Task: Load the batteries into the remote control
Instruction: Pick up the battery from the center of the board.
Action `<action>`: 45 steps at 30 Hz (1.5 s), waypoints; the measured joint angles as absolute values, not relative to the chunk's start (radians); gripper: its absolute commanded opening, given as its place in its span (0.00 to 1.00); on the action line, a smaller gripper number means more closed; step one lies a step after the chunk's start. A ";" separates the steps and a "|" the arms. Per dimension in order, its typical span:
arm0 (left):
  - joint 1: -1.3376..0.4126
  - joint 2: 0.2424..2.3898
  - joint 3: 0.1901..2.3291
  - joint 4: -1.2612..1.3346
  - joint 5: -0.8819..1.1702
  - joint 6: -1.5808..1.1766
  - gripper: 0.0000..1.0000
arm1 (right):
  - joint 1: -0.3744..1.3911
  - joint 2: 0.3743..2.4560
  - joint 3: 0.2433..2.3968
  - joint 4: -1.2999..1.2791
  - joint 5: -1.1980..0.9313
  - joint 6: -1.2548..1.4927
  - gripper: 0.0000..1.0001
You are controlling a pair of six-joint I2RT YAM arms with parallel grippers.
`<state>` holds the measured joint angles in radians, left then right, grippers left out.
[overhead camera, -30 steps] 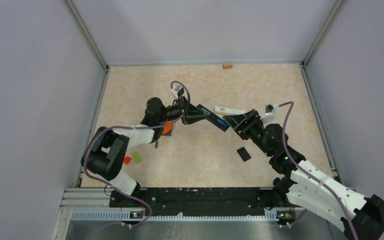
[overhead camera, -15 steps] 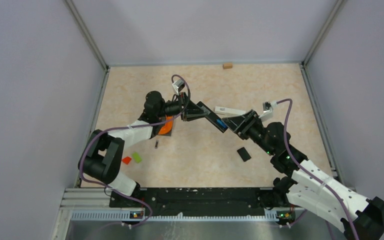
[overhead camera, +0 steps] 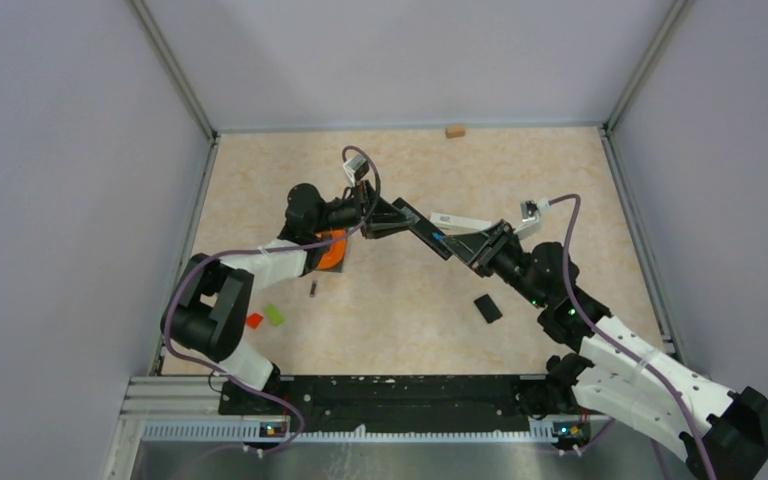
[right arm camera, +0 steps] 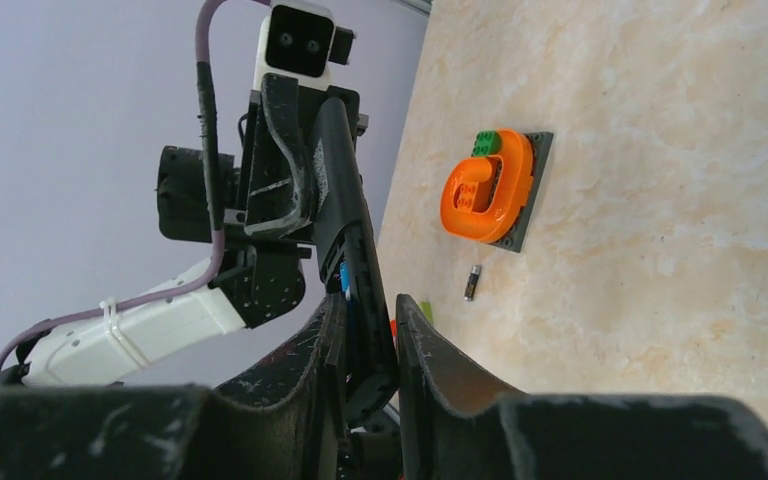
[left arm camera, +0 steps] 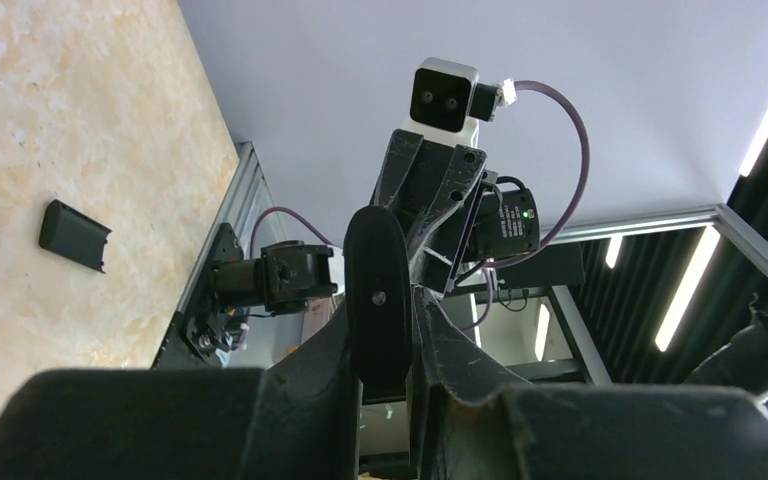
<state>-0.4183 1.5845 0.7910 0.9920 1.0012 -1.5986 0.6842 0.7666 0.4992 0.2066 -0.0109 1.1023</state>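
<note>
Beige table point(overhead camera: 410, 300), frame centre: left gripper point(overhead camera: 392, 222) clamped on remote point(overhead camera: 426, 232) end, right gripper point(overhead camera: 470, 246) pinching other end (blue battery point(overhead camera: 439, 238) seated inside). One dark battery point(overhead camera: 312, 289) loose on table, left of centre.

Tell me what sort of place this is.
Probably a robotics lab test cell: left arm and right arm bolted to a metal rail, plain walls boxing in the table, strip lights overhead.

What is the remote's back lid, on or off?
Off. The small black lid lies by itself on the table, away from the lifted remote, and a blue battery shows in the remote's open back.
</note>
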 measured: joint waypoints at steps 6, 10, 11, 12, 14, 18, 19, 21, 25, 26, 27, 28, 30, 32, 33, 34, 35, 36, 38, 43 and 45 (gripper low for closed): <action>-0.415 1.585 0.791 1.003 1.006 -1.612 0.00 | 0.684 0.767 0.500 0.206 -0.013 1.097 0.65; -0.413 1.584 0.791 0.986 1.006 -1.576 0.00 | 0.684 0.763 0.500 0.156 0.010 1.094 0.80; -0.411 1.584 0.791 0.972 1.005 -1.556 0.00 | 0.684 0.756 0.500 0.145 0.019 1.091 0.80; -0.410 1.584 0.791 0.957 1.006 -1.536 0.00 | 0.684 0.745 0.500 0.138 0.026 1.090 0.80; -0.405 1.579 0.795 0.901 1.006 -1.483 0.00 | 0.684 0.721 0.500 0.134 0.037 1.082 0.80; -0.386 1.553 0.819 0.768 1.005 -1.369 0.00 | 0.682 0.710 0.531 0.101 0.056 1.062 0.70; -0.376 1.538 0.829 0.716 1.004 -1.327 0.00 | 0.681 0.717 0.550 0.083 0.062 1.055 0.66; -0.348 1.494 0.854 0.583 0.995 -1.239 0.00 | 0.678 0.746 0.600 0.031 0.080 1.039 0.62; -0.262 1.370 0.916 0.274 0.896 -1.040 0.00 | 0.677 0.873 0.720 -0.078 0.123 0.998 0.53; -0.236 1.331 0.928 0.208 0.859 -0.999 0.00 | 0.677 0.927 0.752 -0.094 0.128 0.985 0.53; -0.215 1.301 0.934 0.163 0.832 -0.972 0.00 | 0.677 0.973 0.772 -0.100 0.127 0.975 0.53; -0.186 1.263 0.941 0.113 0.796 -0.942 0.00 | 0.681 1.032 0.789 -0.102 0.125 0.964 0.53; -0.129 1.192 0.948 0.024 0.713 -0.899 0.00 | 0.700 1.150 0.815 -0.106 0.125 0.949 0.53; -0.089 1.141 0.952 -0.043 0.629 -0.869 0.00 | 0.741 1.269 0.847 -0.122 0.128 0.936 0.55; -0.075 1.120 0.957 -0.075 0.583 -0.855 0.00 | 0.766 1.326 0.868 -0.129 0.128 0.933 0.55; -0.065 1.101 0.966 -0.116 0.530 -0.840 0.00 | 0.798 1.391 0.902 -0.142 0.135 0.930 0.56; -0.059 1.087 0.976 -0.150 0.479 -0.827 0.00 | 0.826 1.444 0.934 -0.147 0.139 0.928 0.56; -0.051 1.076 0.986 -0.178 0.435 -0.813 0.00 | 0.855 1.502 0.974 -0.154 0.147 0.927 0.56; -0.028 1.062 1.001 -0.213 0.376 -0.795 0.00 | 0.910 1.601 1.054 -0.152 0.170 0.927 0.56; 0.079 1.078 1.051 -0.255 0.298 -0.770 0.00 | 1.008 1.810 1.286 -0.185 0.252 0.919 0.53; 0.109 1.100 1.069 -0.257 0.295 -0.762 0.00 | 1.046 1.907 1.417 -0.230 0.303 0.916 0.53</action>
<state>0.1085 1.1000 1.0695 -0.2573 0.2947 -0.7624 1.0458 1.9068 1.4174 -0.2298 0.3027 0.9161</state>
